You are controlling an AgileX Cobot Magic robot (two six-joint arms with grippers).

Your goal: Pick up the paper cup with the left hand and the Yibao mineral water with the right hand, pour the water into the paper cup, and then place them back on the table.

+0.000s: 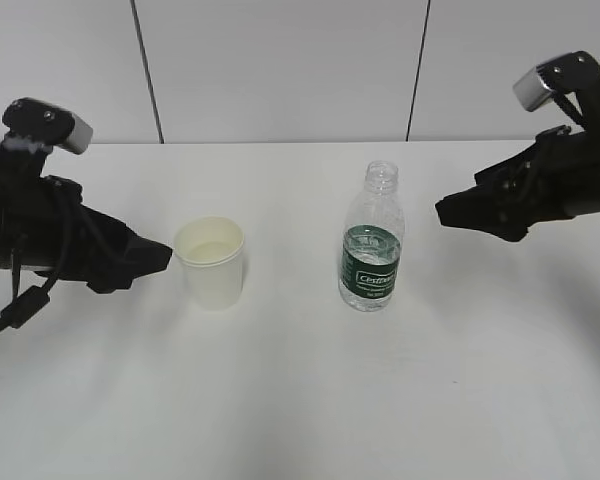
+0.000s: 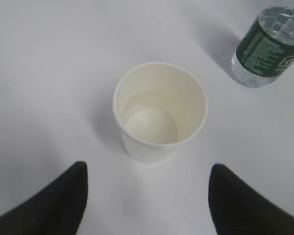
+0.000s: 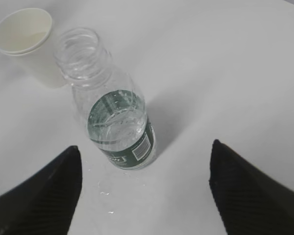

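The paper cup point(image 1: 211, 263) stands upright on the white bench point(image 1: 300, 400), left of centre, with the Yibao mineral water point(image 1: 372, 240) upright beside it to the right, near but apart. My left tool point(image 1: 158, 257) sits just beside the cup's left wall, jaws spread, pinching nothing; in the left wrist view both fingertips point(image 2: 63, 196) flank the cup point(image 2: 159, 111) from short of it. My right tool point(image 1: 450, 212) hangs to the right of the bottle, clear of it, jaws likewise spread and empty; in the right wrist view the bottle point(image 3: 115, 117) lies between and beyond the fingertips point(image 3: 245, 196).

Handling, as I judge it: the cup is thin, light paper that will dent under a hard squeeze, so I would take it at mid-wall, below the rolled rim, with a gentle close. The bottle is soft ribbed plastic, capless, and holds some water; it is heavier than the cup and could spill if crushed. I would grip around the green label band, where the wall looks stiffest. A few drops on the bench near the bottle's base suggest a possibly slick surface. The cup seems to hold a little liquid, though the pale interior makes this hard to tell.

Count: one cup, one bottle, two tools.
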